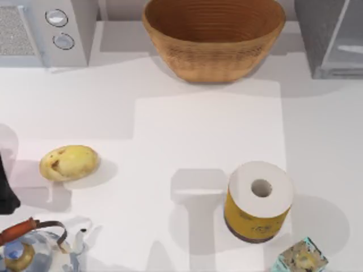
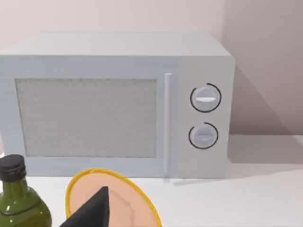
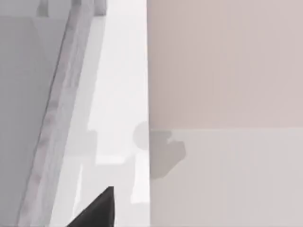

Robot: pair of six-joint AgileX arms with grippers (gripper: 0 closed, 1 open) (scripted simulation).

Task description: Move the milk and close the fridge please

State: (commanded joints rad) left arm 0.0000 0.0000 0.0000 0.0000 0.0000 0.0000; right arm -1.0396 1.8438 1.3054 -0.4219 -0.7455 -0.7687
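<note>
The fridge (image 1: 326, 37) is the grey box at the table's back right, with a pale glassy door panel (image 1: 350, 50) in a light grey frame. I cannot tell how far its door stands open. In the right wrist view the door's light grey frame (image 3: 59, 109) runs slantwise close by, and a dark tip of my right gripper (image 3: 97, 210) pokes in beside it. The milk is out of view. My left arm (image 1: 7, 192) sits at the table's left edge. A dark tip of my left gripper (image 2: 94, 210) hangs over a yellow-rimmed plate (image 2: 128, 198).
A grey microwave (image 1: 42, 31) with two round knobs stands back left, a wicker basket (image 1: 214, 37) back centre. A potato (image 1: 69, 162) lies left, a kettle (image 1: 34, 249) front left. A paper roll (image 1: 258, 199), a teal-edged box (image 1: 302, 258) and a green bottle (image 2: 19, 198) are also here.
</note>
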